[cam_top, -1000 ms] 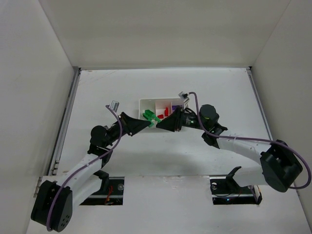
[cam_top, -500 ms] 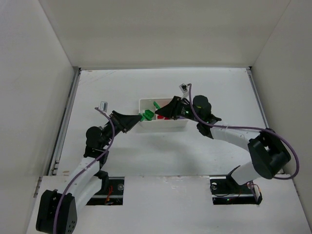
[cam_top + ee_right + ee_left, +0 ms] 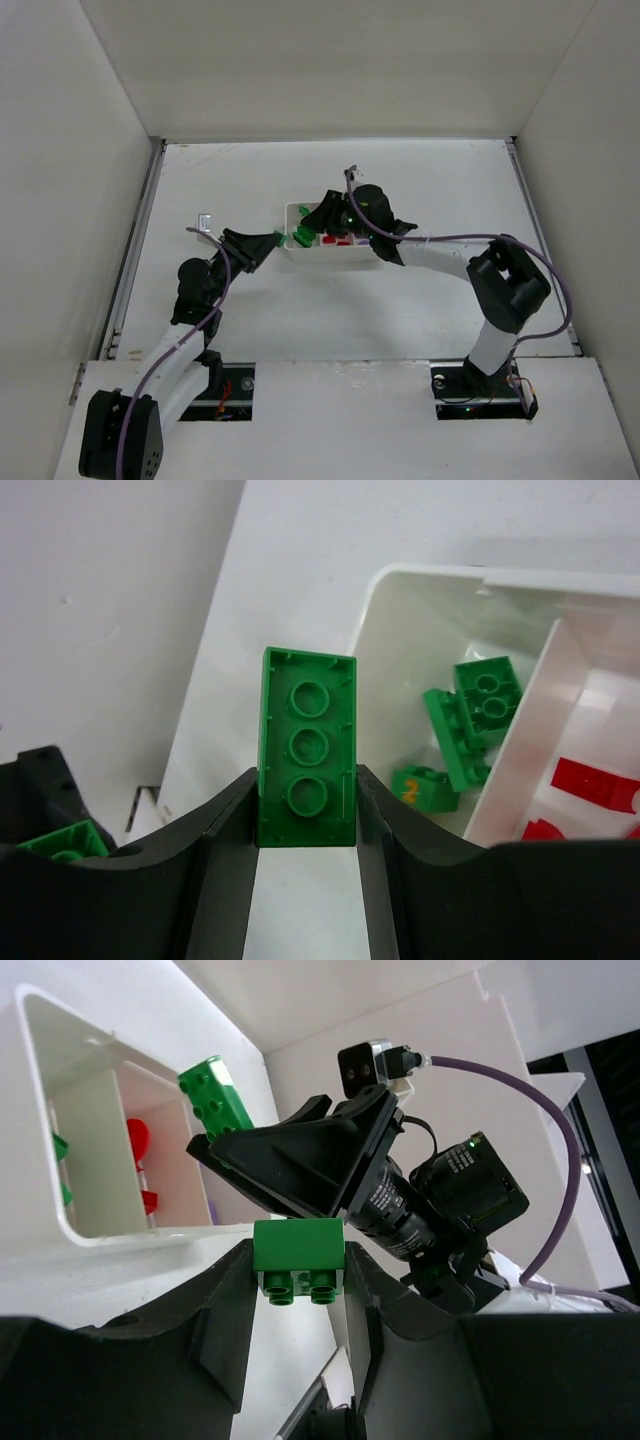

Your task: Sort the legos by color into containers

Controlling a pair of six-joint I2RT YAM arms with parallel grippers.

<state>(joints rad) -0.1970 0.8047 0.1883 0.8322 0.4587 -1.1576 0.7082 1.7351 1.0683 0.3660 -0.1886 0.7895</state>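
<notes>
The left gripper point(image 3: 298, 1272), clenching the small green brick point(image 3: 298, 1248), and the right gripper point(image 3: 307, 785), clenching the long green brick point(image 3: 307, 745), could collide at the tray's point(image 3: 430, 571) nine o'clock end.

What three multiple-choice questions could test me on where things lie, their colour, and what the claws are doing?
1. Where do the loose green pieces lie? A on the table; B in the tray's end compartment; C in its middle compartment.
2. What colour is the long brick in the right gripper? A red; B purple; C green.
3. The left gripper is: A shut on a small green brick; B open and empty; C shut on a red piece.
Answers: 1 B, they sit by the tray's corner wall, with red pieces past the divider; 2 C, the right wrist view shows it green; 3 A, the left wrist view shows the brick clamped.
</notes>
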